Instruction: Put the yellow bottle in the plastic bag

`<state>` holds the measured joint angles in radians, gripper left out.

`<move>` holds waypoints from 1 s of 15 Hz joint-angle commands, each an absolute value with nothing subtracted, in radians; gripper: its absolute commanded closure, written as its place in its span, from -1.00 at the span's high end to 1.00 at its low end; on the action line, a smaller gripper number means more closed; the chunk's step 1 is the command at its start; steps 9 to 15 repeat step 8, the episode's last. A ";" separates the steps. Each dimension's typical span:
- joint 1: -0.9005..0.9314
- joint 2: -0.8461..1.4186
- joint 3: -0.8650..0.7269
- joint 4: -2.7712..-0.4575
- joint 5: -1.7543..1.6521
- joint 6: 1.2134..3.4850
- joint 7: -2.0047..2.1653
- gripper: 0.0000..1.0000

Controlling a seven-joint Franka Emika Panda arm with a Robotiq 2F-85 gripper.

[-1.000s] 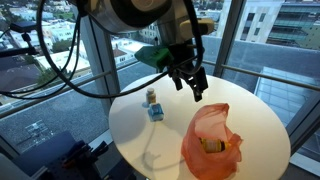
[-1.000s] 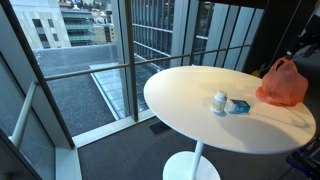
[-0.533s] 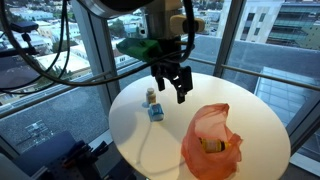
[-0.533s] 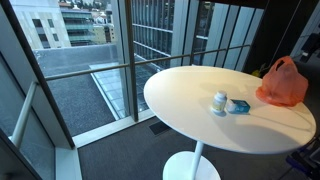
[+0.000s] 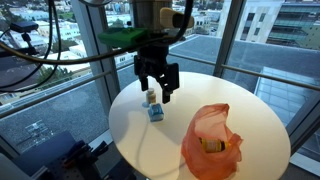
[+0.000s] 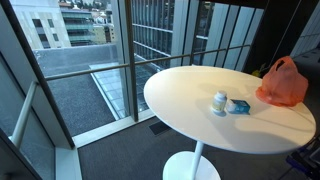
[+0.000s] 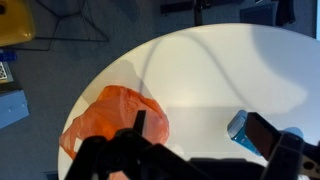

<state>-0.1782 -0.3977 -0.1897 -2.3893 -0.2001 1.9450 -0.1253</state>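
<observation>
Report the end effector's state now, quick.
End effector: open, holding nothing, poised over the bare table between the bag and the blue box.

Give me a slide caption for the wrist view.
Open gripper above a round white table holding an orange plastic bag and a blue box.

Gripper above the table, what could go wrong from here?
1. The blue box sits right beside the bottle, so the open gripper might catch or shove the box when it comes down.
2. The orange bag looks soft and slumped, so its mouth may not stay open for a drop.
</observation>
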 commanded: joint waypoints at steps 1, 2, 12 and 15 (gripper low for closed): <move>-0.169 -0.446 -0.191 -2.405 -0.188 1.891 -0.168 1.00; -0.167 -0.451 -0.191 -2.406 -0.189 1.883 -0.172 1.00; -0.171 -0.436 -0.189 -2.411 -0.200 1.893 -0.156 1.00; -0.171 -0.436 -0.189 -2.411 -0.200 1.893 -0.156 1.00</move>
